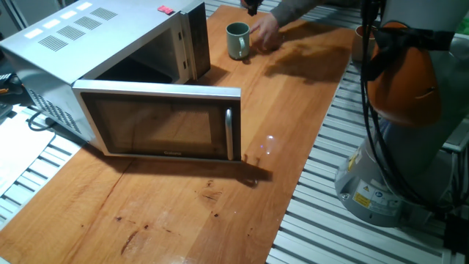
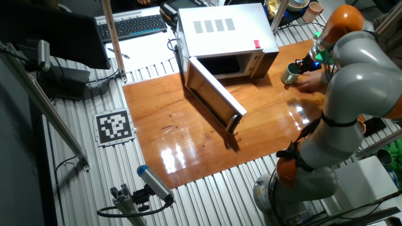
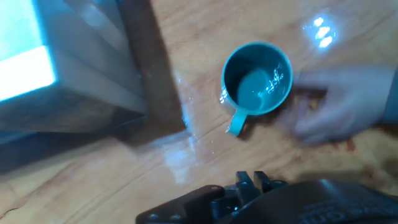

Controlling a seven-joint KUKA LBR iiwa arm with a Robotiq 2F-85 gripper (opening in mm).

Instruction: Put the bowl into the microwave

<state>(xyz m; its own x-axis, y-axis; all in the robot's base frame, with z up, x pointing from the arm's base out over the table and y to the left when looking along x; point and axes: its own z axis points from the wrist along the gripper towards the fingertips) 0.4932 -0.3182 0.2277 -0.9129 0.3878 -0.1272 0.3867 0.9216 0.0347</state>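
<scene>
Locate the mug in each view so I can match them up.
One fixed view: mug top centre, right of the microwave.
Other fixed view: mug upper right, beside the microwave's front corner.
Hand view: mug centre-right, seen from above.
Shared landmark: the microwave.

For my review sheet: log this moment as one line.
microwave: door open | mug: on table, upright | human hand: at mug | gripper: above mug, state unclear

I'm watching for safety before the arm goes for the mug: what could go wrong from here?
1. A person's hand is at the mug; a descent now could strike it, or the hand may shift the mug.
2. The mug stands close to the microwave corner, so the gripper, which hangs above, may clip the casing.
3. The open door juts across the table, an obstacle when swinging round to the cavity.
</scene>
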